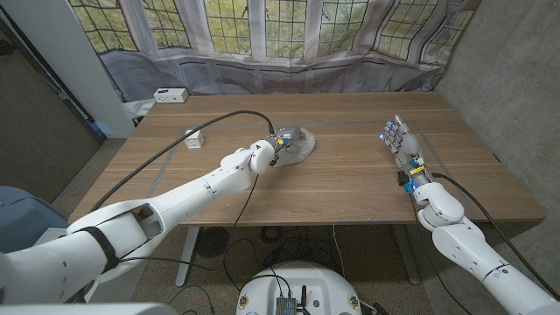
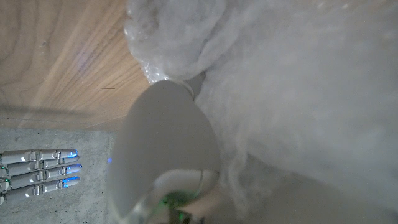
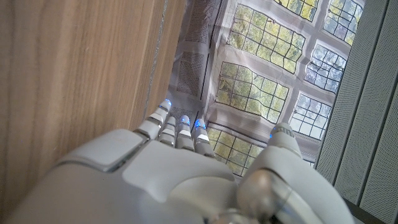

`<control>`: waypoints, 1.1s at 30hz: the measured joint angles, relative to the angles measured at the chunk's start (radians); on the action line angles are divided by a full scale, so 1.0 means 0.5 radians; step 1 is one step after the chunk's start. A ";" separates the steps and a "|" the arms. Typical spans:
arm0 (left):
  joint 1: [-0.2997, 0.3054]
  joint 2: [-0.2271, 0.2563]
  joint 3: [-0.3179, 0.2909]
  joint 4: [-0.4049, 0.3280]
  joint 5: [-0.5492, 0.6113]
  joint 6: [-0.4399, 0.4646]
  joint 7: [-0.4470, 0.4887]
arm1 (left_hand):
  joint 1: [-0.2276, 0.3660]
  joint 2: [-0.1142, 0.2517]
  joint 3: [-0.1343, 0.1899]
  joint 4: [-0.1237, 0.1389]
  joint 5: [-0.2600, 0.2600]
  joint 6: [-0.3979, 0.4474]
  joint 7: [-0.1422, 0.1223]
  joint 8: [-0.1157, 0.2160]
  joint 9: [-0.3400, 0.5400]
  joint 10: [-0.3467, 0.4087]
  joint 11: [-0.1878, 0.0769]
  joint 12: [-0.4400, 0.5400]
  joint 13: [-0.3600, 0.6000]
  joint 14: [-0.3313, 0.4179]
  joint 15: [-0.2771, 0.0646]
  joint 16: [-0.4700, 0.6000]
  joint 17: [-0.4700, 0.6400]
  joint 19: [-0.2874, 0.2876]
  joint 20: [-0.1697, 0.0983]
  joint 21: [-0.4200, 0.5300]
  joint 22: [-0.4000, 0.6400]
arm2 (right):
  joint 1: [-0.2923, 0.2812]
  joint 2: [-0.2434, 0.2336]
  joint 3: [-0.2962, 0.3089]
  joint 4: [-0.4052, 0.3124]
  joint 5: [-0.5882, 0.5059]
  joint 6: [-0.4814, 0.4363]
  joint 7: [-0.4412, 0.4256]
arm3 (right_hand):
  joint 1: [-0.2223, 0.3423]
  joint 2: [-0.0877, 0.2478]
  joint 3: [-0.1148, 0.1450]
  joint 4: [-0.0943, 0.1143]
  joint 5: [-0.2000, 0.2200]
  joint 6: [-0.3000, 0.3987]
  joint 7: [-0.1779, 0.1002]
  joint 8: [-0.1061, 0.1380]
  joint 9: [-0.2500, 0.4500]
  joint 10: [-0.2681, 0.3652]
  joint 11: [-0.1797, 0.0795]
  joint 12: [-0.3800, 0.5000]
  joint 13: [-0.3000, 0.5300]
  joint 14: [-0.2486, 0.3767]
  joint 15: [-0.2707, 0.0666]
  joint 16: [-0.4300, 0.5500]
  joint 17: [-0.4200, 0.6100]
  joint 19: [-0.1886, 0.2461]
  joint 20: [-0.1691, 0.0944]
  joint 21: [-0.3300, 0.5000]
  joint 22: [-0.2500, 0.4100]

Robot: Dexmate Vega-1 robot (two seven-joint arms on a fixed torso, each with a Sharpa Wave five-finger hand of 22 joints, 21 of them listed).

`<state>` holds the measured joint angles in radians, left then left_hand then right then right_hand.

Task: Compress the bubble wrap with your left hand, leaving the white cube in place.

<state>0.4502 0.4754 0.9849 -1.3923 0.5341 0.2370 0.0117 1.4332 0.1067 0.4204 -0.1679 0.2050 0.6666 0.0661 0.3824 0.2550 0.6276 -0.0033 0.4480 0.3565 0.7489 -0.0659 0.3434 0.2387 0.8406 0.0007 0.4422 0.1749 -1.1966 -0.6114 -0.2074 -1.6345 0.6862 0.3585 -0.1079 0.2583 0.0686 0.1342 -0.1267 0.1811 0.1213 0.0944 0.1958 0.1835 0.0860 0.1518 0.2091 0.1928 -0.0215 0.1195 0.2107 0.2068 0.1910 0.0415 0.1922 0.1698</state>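
1. Wooden table (image 1: 350,188): long brown plank top; bears everything listed below but the right hand.
2. Crumpled clear bubble wrap (image 1: 297,144): lies near the table's middle, slightly toward the robot's left. In the left wrist view the bubble wrap (image 2: 298,81) shows as a cloudy mass close against the hand.
3. Left hand (image 1: 278,147): set on the wrap's near edge. Whether its fingers are spread or curled into the wrap, I cannot tell.
4. Small white cube (image 1: 193,138): stands on the table left of the wrap, well apart from the left hand; seemingly untouched, as the task requires.
5. Right hand (image 1: 398,142): fingers straight and together, holding nothing, held up above the table's right side, probably parked clear of the work.
6. White rectangular box (image 1: 170,94): far left corner; takes no part.
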 measured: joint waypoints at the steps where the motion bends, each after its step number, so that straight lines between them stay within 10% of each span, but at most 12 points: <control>1: 0.008 0.009 -0.005 -0.021 0.001 0.004 0.002 | 0.000 0.000 0.000 0.000 0.000 0.000 0.000 0.000 0.000 0.000 0.000 0.000 0.000 0.000 0.000 0.000 -0.003 0.007 -0.006 0.000 0.000 | 0.000 0.000 0.000 0.000 0.001 0.000 -0.001 | 0.000 0.000 0.000 0.000 0.000 0.000 0.000 0.000 0.000 0.000 0.000 0.000 0.000 0.000 0.000 0.000 0.000 0.000 0.000 0.000 0.000; 10: 0.060 0.072 -0.049 -0.176 0.011 0.069 0.009 | -0.001 0.000 0.008 0.008 -0.002 0.000 0.000 0.000 -0.009 0.003 0.003 0.000 0.008 0.000 0.000 -0.014 -0.004 0.297 -0.005 0.001 0.037 | -0.012 0.001 0.000 -0.005 0.000 0.000 -0.009 | 0.000 0.000 0.000 0.000 0.000 0.000 0.000 0.000 0.000 0.000 0.000 0.000 0.000 0.000 0.000 0.000 0.000 0.000 0.000 0.000 0.000; 33: 0.214 0.236 -0.242 -0.589 0.029 0.202 0.061 | -0.091 0.016 0.003 0.045 -0.002 -0.028 -0.012 -0.033 -0.018 -0.009 -0.009 -0.023 0.020 0.011 -0.011 -0.053 -0.024 0.261 0.018 0.014 0.031 | -0.027 -0.003 0.008 -0.027 -0.004 0.016 -0.011 | 0.001 0.001 0.000 0.000 0.000 0.000 0.000 0.000 0.000 0.000 0.000 0.000 0.000 0.007 -0.007 0.000 0.000 0.000 0.000 0.000 0.000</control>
<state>0.5570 0.5934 0.8637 -1.6869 0.5484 0.3379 0.0424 1.3880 0.1147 0.4222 -0.1455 0.2039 0.6528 0.0601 0.3660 0.2460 0.6229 -0.0078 0.4367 0.3664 0.7543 -0.0712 0.3170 0.2267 0.9712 0.0095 0.4492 0.1902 -1.2103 -0.6130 -0.2036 -1.6478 0.6843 0.3666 -0.1133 0.2586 0.0689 0.1342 -0.1267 0.1811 0.1213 0.0944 0.1958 0.1835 0.0858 0.1518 0.2091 0.1928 -0.0179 0.1159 0.2107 0.2069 0.1910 0.0414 0.1923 0.1698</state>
